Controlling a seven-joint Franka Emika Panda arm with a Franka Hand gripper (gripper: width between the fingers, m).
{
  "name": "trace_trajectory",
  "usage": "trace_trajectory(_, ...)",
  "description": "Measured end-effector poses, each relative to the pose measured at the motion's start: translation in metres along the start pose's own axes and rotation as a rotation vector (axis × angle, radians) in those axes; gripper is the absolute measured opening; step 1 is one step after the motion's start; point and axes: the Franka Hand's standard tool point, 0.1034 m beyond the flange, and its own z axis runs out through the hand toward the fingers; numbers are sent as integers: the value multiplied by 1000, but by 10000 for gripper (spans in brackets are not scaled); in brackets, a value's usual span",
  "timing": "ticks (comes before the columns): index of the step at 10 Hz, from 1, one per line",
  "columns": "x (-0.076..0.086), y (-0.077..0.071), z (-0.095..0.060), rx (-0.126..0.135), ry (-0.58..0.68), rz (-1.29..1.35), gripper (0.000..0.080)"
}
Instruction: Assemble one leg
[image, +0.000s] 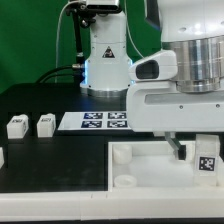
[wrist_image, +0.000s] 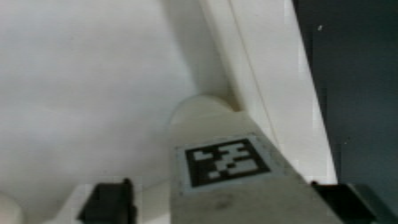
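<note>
A white leg (image: 207, 161) with a black-and-white tag stands at the large white panel's (image: 60, 178) corner on the exterior view's right. My gripper (image: 203, 155) hangs over it, one dark finger (image: 181, 151) showing a gap beside the leg. In the wrist view the leg (wrist_image: 228, 160) lies between the two fingers (wrist_image: 111, 202), its far end at the panel's (wrist_image: 89, 80) corner by the rim. The jaws stand apart on either side of it, with a gap on one side. Two more legs (image: 17, 126) (image: 45, 124) sit on the black table at the exterior view's left.
The marker board (image: 103, 121) lies on the table behind the panel. The arm's white base (image: 105, 60) stands at the back. Part of another white piece (image: 2, 157) shows at the left edge. Black table (wrist_image: 365, 60) lies past the panel's rim.
</note>
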Motion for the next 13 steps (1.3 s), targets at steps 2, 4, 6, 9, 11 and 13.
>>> trace_trajectory(2,0,0,0,2,-1,150,287)
trace_trajectory(4,-1,-2,1,5,-4,408,287)
trace_trajectory(6,-3,-6,1,1,-8,721,287)
trace_trajectory(9,1,-6,3,44,-51,1203,287)
trace_trajectory(11,2,-7,3,65,-81,1451,287)
trace_trajectory(13,2,-7,3,60,-80,1593,288)
